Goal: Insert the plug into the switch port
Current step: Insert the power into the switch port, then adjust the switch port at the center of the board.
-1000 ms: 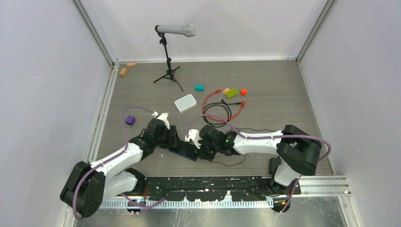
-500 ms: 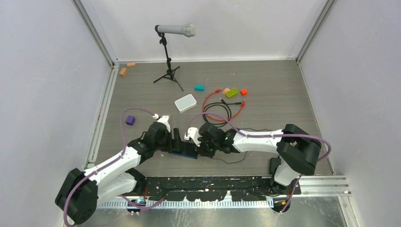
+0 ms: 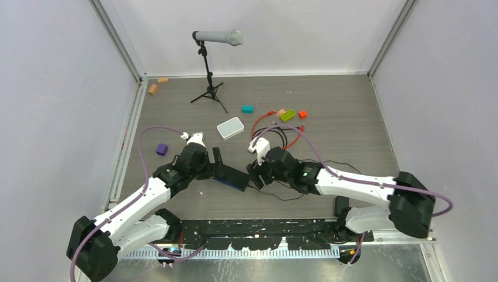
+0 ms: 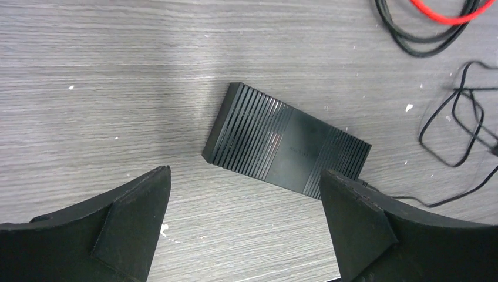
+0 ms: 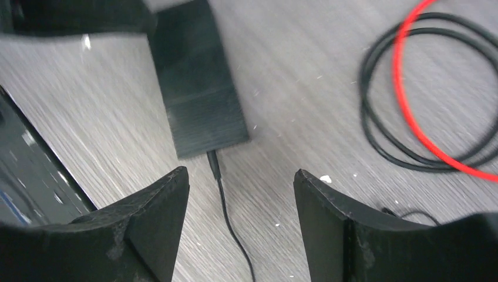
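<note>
Left hand [image 4: 244, 179]: wide apart, empty, over flat black ribbed switch box [image 4: 288, 147].
Right hand [image 5: 241, 176]: wide apart, empty, at the box's cabled end.
Plug on thin red cable [image 3: 302, 128]: on grey wood-grain tabletop [image 3: 352, 117], well apart from the box.

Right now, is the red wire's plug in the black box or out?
Out. The red cable lies coiled apart from the black box; only a thin black cable meets its end.
</note>
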{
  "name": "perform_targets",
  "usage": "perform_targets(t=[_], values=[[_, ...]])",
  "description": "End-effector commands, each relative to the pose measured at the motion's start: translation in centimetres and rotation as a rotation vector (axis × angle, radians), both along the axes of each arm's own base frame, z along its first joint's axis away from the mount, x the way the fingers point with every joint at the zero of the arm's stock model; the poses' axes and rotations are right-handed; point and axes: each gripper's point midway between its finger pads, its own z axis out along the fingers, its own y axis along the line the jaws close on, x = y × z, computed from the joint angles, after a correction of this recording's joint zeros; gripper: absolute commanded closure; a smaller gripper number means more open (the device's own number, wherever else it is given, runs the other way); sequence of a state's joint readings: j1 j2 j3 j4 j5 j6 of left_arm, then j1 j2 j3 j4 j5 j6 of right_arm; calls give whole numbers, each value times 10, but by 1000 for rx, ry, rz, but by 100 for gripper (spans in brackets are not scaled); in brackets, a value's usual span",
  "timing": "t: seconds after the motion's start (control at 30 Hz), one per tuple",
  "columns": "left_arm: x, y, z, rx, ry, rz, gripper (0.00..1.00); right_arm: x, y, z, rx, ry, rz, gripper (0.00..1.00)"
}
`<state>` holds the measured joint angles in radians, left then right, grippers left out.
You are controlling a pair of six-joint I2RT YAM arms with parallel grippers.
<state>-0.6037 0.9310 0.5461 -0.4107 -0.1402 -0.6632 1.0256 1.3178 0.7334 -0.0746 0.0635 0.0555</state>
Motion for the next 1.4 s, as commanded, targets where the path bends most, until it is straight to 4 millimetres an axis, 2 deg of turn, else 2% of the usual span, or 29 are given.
perform_targets(t=[0.0,0.07,0.13,0.17,0.23,0.33,0.37,0.47,0.57,0.77,1.07,1.2,1.37], values=[[5,16,29,6,-13,140,0,34,-9,78,341,10,-442,32],[3,21,33,25,-10,150,0,37,-6,114,499,66,-531,41],[3,22,35,41,-13,138,0,33,2,156,672,138,-549,43],[2,23,35,49,-12,133,0,30,5,177,765,183,-562,48],[2,24,35,58,-14,131,0,23,7,221,938,254,-551,50],[3,25,33,67,-12,131,0,11,6,293,1222,365,-492,44],[3,25,32,70,-10,132,0,7,5,311,1288,404,-471,31],[3,26,26,81,-1,136,0,-4,3,351,1438,501,-409,28],[4,22,23,78,10,115,0,-13,2,379,1525,565,-343,27],[10,12,25,74,7,67,0,-20,-1,402,1586,596,-288,27],[16,4,28,64,-8,40,0,-22,-7,406,1618,601,-278,27],[17,2,29,62,-21,21,0,-22,-11,400,1617,601,-294,27],[29,-21,43,19,-120,-122,0,-26,-16,408,1645,604,-271,27]])
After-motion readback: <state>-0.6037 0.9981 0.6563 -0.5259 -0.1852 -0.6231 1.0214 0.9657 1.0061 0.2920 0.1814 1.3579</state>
